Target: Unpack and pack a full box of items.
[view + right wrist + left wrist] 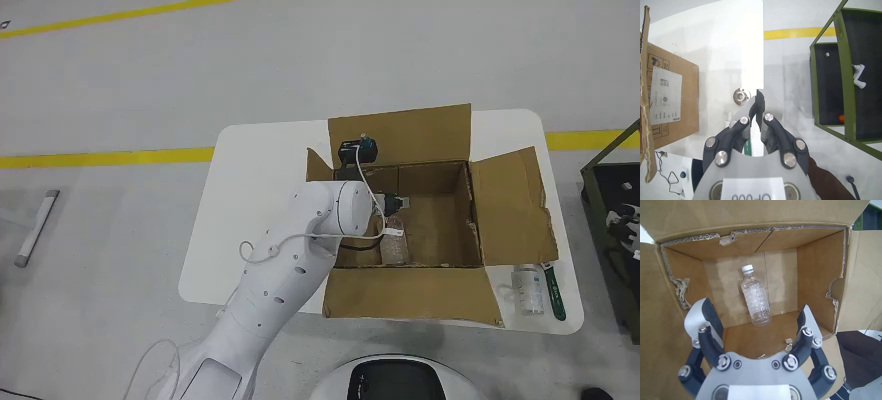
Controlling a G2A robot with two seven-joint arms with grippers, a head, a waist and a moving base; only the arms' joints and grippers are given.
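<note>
The left end effector (755,306) hangs spread over the box (815,275). The bottle (755,294) lies flat on the box floor. Round and slick, it could roll or slip when pinched.

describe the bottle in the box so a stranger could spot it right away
On the white table sits an open cardboard box. On its floor lies a clear plastic bottle with a white cap. The other bottle is outside, on the table beside the box.
</note>
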